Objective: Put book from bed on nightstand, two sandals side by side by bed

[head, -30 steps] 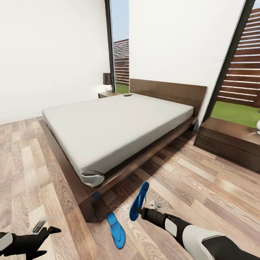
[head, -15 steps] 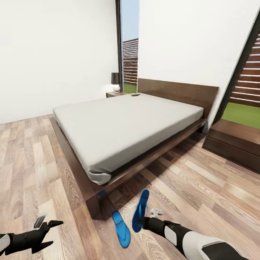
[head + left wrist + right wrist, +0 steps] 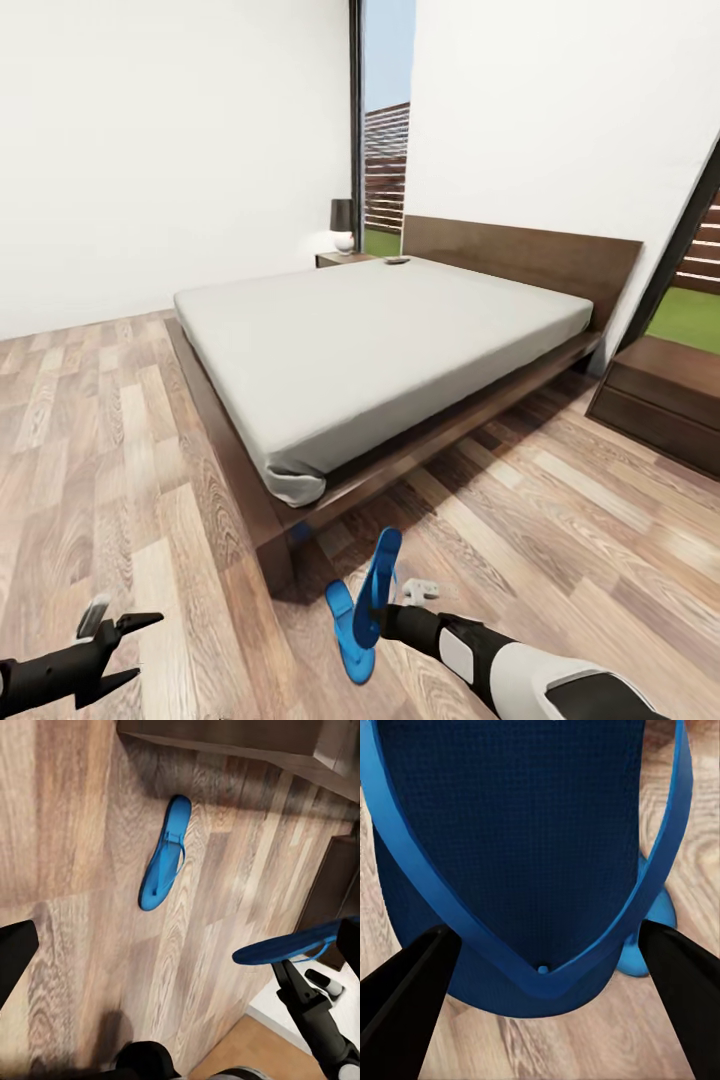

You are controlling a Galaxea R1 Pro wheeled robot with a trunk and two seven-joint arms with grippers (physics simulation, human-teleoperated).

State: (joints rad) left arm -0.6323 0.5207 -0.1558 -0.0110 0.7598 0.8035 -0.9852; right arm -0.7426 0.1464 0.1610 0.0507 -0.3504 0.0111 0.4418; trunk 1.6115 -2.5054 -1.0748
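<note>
My right gripper (image 3: 392, 612) is shut on a blue sandal (image 3: 379, 584), held on edge just above the wood floor; up close its sole (image 3: 529, 840) lies between both fingers (image 3: 409, 1009). The second sandal (image 3: 348, 632) lies flat on the floor right beside and partly behind it, off the bed's near corner; the left wrist view has it (image 3: 165, 853) on the planks, with the held sandal (image 3: 296, 943) to one side. The bed (image 3: 390, 335) stands ahead. A small dark book (image 3: 397, 260) rests near the headboard. My left gripper (image 3: 122, 648) hangs open and empty, low at the left.
A dark nightstand (image 3: 342, 259) with a lamp (image 3: 343, 222) stands at the bed's far side by the tall window. Another low dark nightstand (image 3: 665, 395) is at the right. The bed frame's corner (image 3: 275, 545) juts out close to the sandals. Bare plank floor spreads to the left.
The whole picture has shifted right, so the camera has turned left. The held sandal has come nearer to the one on the floor and now overlaps it.
</note>
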